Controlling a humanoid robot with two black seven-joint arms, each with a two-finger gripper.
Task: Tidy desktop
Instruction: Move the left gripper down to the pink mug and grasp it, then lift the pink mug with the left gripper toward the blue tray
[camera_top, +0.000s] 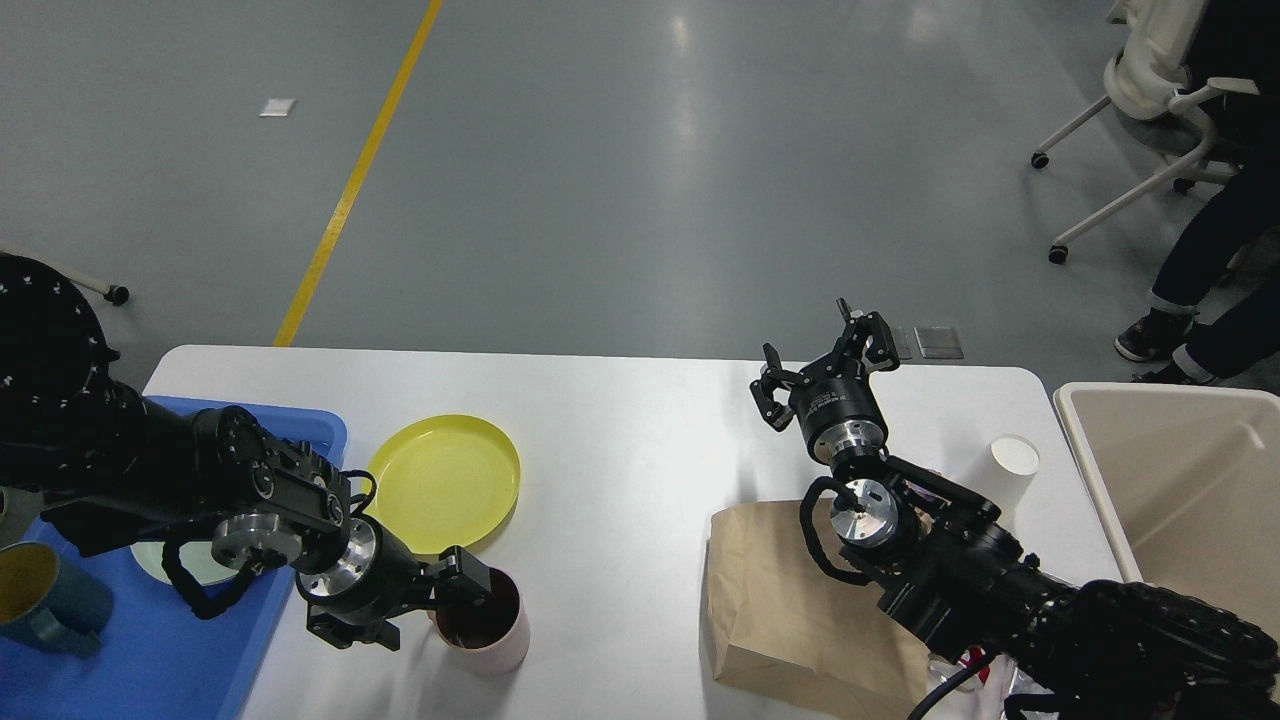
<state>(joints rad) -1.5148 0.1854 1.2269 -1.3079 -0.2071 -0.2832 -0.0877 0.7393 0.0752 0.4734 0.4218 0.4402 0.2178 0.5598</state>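
Note:
The white desktop (620, 420) carries a yellow plate (445, 482), a pink cup (485, 620) with a dark inside, a brown paper bag (790, 610) and a white paper cup (1010, 465). My left gripper (470, 590) is at the pink cup's rim, one finger inside the cup and one outside, still open. My right gripper (825, 365) is open and empty, raised above the desktop beyond the paper bag, to the left of the paper cup.
A blue tray (170, 640) lies at the left edge and holds a dark teal mug (45, 600) and a pale dish (160, 565). A beige bin (1180, 480) stands to the right of the desktop. A chair and a person's legs (1200, 250) are at the far right.

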